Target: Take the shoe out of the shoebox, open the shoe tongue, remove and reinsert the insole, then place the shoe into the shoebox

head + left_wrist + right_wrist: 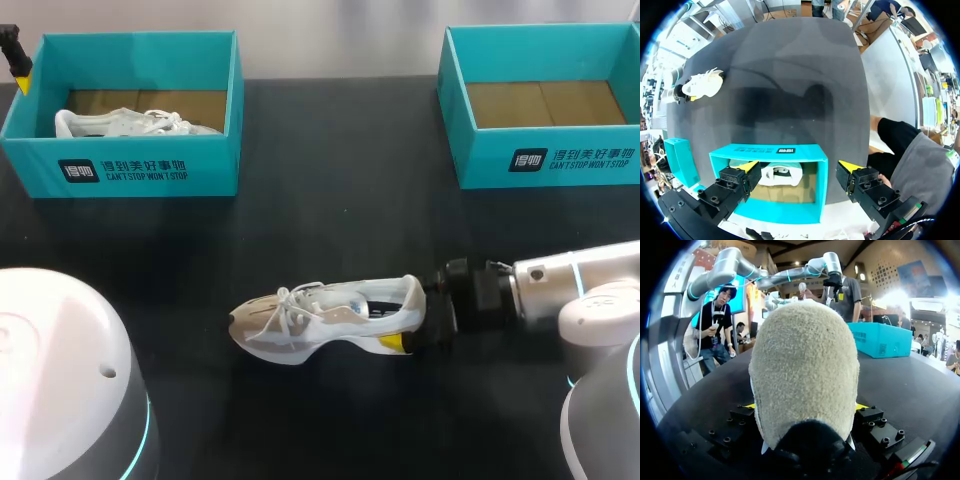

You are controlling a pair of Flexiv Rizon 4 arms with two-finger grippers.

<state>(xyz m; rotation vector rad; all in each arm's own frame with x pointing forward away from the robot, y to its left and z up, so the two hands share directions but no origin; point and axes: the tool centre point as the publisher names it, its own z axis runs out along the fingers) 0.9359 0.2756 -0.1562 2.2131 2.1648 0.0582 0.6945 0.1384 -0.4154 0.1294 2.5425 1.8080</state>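
Note:
A white sneaker (320, 315) stands on its sole in the middle of the black table, toe to the left. My right gripper (412, 322) is at its heel. In the right wrist view the beige heel (805, 365) fills the space between the fingers, and both touch its sides, so the gripper (805, 407) is shut on it. My left gripper (18, 60) hangs at the far left corner over the left teal shoebox (120, 170). In the left wrist view it (800, 172) stands wide open above that box (770, 152), holding nothing.
A second white shoe (130, 122) lies inside the left box, also visible under the left gripper (782, 175). Another teal shoebox (560, 160) stands at the far right with only its cardboard floor showing. My arms' bases fill both near corners.

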